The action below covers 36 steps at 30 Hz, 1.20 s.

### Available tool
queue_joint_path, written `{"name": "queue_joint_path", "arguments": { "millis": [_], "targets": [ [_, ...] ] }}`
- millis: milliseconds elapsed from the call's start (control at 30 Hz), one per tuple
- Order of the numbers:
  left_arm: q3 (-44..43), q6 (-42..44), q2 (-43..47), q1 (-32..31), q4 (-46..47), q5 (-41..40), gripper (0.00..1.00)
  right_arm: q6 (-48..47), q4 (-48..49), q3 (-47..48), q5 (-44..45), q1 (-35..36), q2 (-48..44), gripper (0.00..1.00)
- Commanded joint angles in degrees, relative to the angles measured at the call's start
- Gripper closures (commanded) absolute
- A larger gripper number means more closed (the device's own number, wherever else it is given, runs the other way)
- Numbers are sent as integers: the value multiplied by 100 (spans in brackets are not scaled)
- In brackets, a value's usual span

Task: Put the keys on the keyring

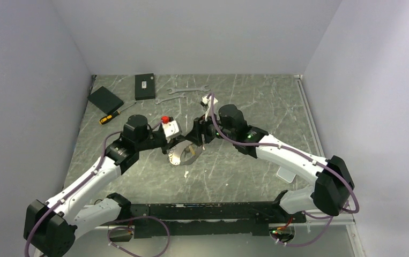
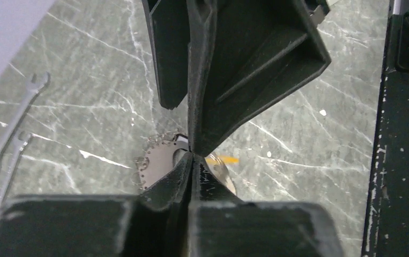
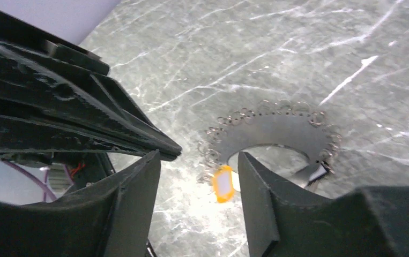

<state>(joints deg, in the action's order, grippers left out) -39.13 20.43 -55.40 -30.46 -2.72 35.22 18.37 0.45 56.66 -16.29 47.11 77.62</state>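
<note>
**Yellow key at the ring's edge, threading unconfirmed**

The keyring lies on the desk below the right end effector. From here it looks like a flat silvery crescent with a row of tiny loops along its outer rim. One small yellow key sits at the near tip of that crescent, touching the rim. It lies well below the right end effector's two fingers. Those fingers stand apart and grip nothing. I cannot tell whether the key is already hooked through one of the little loops or is only resting against them.

The left end effector comes in from the opposite side with its fingers pressed together to a point. That point is in the air, well above the ring and the key.

A small dark-and-silver piece shows at the far tip of the crescent. It may be another key, but it is too small to be sure.

My reading is that the job is partway at best. One key is in position at the ring, and none is shown to be secured. The threading itself, plus any further keys, appears to remain.

Two wrenches lie well off to the side of the left end effector, untouched.
</note>
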Motion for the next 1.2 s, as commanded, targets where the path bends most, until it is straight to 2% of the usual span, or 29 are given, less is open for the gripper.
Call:
{"name": "queue_joint_path", "arguments": {
  "millis": [0, 267, 433, 467, 567, 667, 767, 933, 1167],
  "targets": [
    [-559, -779, -66, -21, -348, 147, 100, -315, -460, 449, 355, 4, -228, 38],
    [-807, -1483, -61, -22, -795, 96, 100, -505, -459, 281, 640, 5, -665, 34],
    [-951, -1479, 45, -19, -1436, -802, 98, -382, -779, 158, 1097, 1, -338, 34],
    [-993, -1446, 94, -21, -1606, -1070, 92, -340, -884, 146, 1222, 0, -201, 34],
    [-858, -1404, 290, -22, -1625, -1926, 59, -137, -1079, 161, 1486, 3, 281, 35],
    [-568, -1623, 533, -12, -1281, -2486, 37, 122, -1328, 454, 1532, 6, 946, 38],
    [-416, -1596, 661, -3, -1127, -2601, 34, 283, -1567, 911, 1413, 32, 1633, 40],
    [-513, -1356, 754, -1, -1544, -2936, 34, -181, -1604, 1344, 1575, 215, 2412, 40],
    [-411, -1243, 898, -2, -1550, -2975, 34, -746, -1832, 2010, 1843, 272, 3272, 41]
  ]
}}
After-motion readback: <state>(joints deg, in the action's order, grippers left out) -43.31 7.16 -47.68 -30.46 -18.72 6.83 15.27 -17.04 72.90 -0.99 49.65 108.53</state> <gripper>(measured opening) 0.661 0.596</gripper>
